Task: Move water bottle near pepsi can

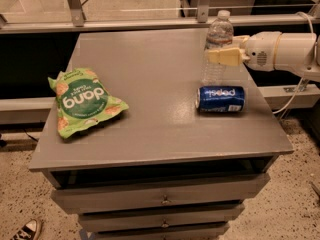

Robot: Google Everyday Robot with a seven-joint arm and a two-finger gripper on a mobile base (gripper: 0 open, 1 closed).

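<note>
From the right, the gripper (214,57) releases the water bottle (219,34) at mid-body, upright, just behind the pepsi can (220,98) lying on the table (160,59). Transport looks essentially complete. Remaining: finish the release.

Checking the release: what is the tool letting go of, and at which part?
The tool, at the far right of the table, is letting go of the water bottle around its middle, just behind the pepsi can.
</note>
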